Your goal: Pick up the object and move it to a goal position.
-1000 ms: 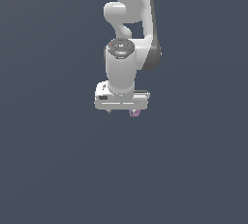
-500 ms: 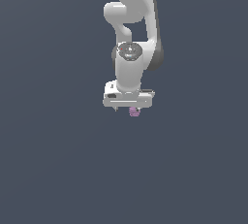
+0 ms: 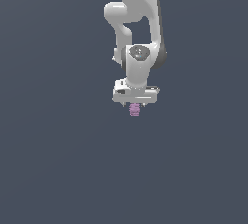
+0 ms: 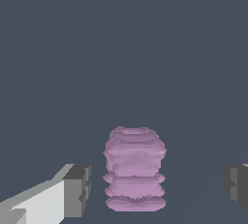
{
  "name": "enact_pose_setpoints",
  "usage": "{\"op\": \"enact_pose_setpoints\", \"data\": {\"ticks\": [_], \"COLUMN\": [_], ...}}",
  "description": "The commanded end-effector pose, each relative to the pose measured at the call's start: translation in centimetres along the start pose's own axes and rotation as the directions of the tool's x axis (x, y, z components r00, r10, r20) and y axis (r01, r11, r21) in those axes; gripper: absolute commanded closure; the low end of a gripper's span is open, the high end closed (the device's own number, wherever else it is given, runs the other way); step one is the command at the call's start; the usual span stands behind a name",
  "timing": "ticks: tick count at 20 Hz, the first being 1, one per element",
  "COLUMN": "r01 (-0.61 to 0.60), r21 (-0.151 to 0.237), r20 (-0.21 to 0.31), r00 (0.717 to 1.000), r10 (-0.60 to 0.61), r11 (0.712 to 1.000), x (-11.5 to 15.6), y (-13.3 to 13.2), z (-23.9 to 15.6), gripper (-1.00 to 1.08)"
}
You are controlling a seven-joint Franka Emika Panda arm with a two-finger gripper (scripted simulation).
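Note:
The object (image 3: pixel 134 110) is a small pink-purple ribbed lump directly below my white gripper (image 3: pixel 135 103) in the exterior view. In the wrist view the object (image 4: pixel 134 169) stands upright between my two grey fingertips (image 4: pixel 77 189), closer to one of them. There is a clear gap on each side of it, so neither pad touches it. My gripper (image 4: pixel 156 186) is open around the object and holds nothing.
The white arm (image 3: pixel 138 19) reaches down from the top of the exterior view. A plain dark grey-blue surface (image 3: pixel 58 160) fills the rest of both views.
My gripper has shifted toward the exterior view's right and now sits centred over the object. The object has stayed about where it was.

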State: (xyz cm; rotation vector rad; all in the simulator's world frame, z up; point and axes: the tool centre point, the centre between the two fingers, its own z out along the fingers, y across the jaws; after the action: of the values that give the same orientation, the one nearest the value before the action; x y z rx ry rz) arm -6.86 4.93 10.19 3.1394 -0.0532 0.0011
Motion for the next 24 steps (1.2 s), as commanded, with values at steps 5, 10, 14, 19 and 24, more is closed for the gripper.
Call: {"op": "enact_pose_setpoints", "data": {"ticks": [5, 10, 14, 19, 24], "r01": [-0.008, -0.007, -0.007, -0.008, -0.008], "r21": [0.002, 0.002, 0.002, 0.002, 0.002], "r20": [0.001, 0.001, 0.001, 0.001, 0.001], "r00": [1.0, 1.0, 1.0, 1.0, 1.0], "r10": [0.008, 0.007, 0.007, 0.008, 0.008], "r11": [1.0, 1.0, 1.0, 1.0, 1.0], "x": [-1.8, -1.9, -1.9, -2.0, -2.1], "y": [-0.9, -0.9, -0.9, -0.9, -0.9], "z": [0.9, 1.0, 1.7, 3.9, 5.6], "gripper": [-0.92, -0.92, -0.92, -0.92, -0.92]}}
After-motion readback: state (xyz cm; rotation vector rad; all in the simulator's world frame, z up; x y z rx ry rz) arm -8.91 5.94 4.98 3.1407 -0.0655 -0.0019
